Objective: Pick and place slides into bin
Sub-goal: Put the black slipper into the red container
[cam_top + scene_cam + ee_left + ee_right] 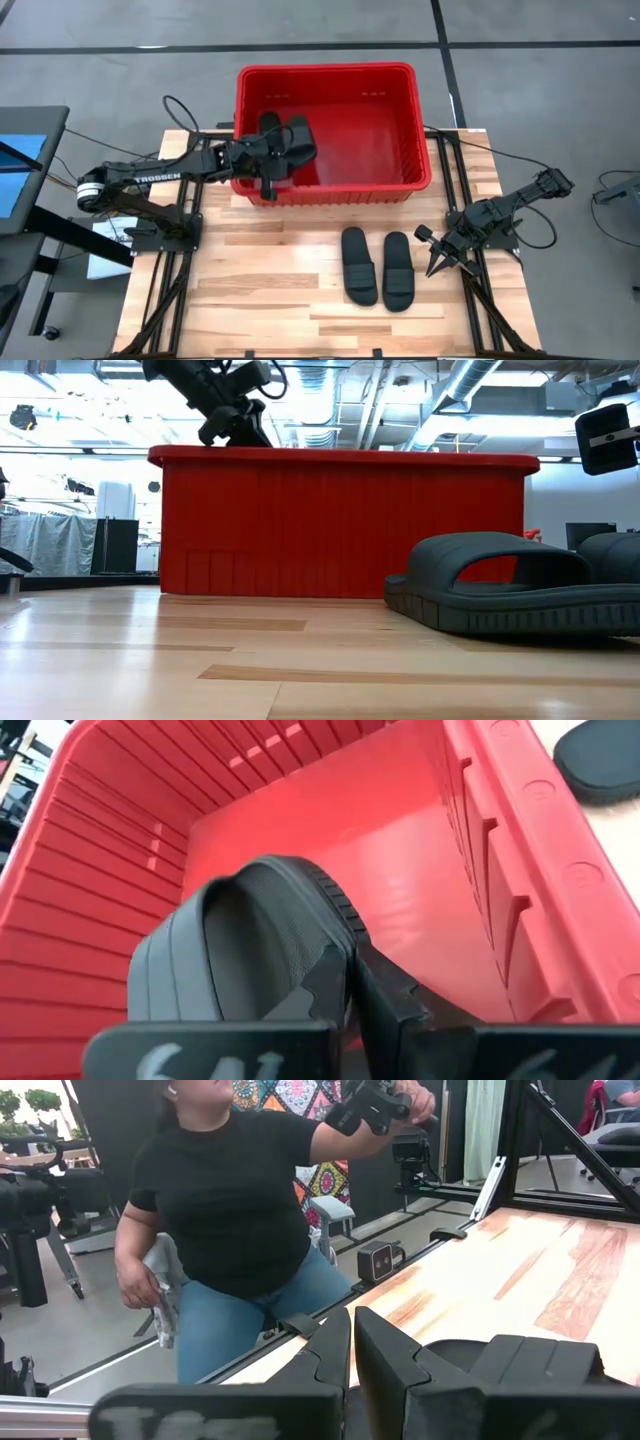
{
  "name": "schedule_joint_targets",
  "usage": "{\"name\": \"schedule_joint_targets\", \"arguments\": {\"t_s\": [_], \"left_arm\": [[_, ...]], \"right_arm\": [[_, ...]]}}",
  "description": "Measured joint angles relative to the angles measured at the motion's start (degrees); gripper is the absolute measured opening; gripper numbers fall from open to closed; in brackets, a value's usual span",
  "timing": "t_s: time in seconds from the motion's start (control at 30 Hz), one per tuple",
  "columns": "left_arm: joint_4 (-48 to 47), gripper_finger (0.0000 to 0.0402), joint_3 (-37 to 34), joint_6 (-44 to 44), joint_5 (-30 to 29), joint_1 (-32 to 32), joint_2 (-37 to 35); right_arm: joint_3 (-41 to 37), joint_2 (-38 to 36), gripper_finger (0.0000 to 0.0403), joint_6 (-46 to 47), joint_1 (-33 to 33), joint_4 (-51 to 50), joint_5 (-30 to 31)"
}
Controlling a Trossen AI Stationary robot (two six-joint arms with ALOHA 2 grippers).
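The red bin [400, 185] stands at the table's far middle. My left gripper [268, 150] reaches over the bin's left wall and is shut on one black slide [240, 950] inside the bin's left part. Two more slides [358, 265] [398, 270] lie side by side, soles down, on the table in front of the bin; one shows close in the low view [500, 595]. My right gripper [437, 258] waits shut just right of them, touching nothing. A fourth slide does not show. My left gripper pinches the slide's side edge [335, 945] between its two fingers, where the wide strap meets the ribbed sole. The fingers slant down from the table's left over the bin's wall. The slide hangs tilted inside the bin; whether it touches the floor I cannot tell.
The bin's tall walls [520, 870] rise around the held slide, and its floor [400, 890] shows bare beyond it. A person [230, 1210] sits beyond the table's edge. Bare wood [250, 290] lies left of the two slides.
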Motion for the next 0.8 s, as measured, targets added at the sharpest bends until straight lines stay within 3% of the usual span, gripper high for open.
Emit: {"name": "schedule_joint_targets", "arguments": {"t_s": [0.8], "left_arm": [[0.77, 0.0, -0.04, 3.52, 2.81, 4.28, 2.04]], "right_arm": [[0.0, 0.0, 0.0011, 0.0, -0.01, 0.01, 0.01]]}}
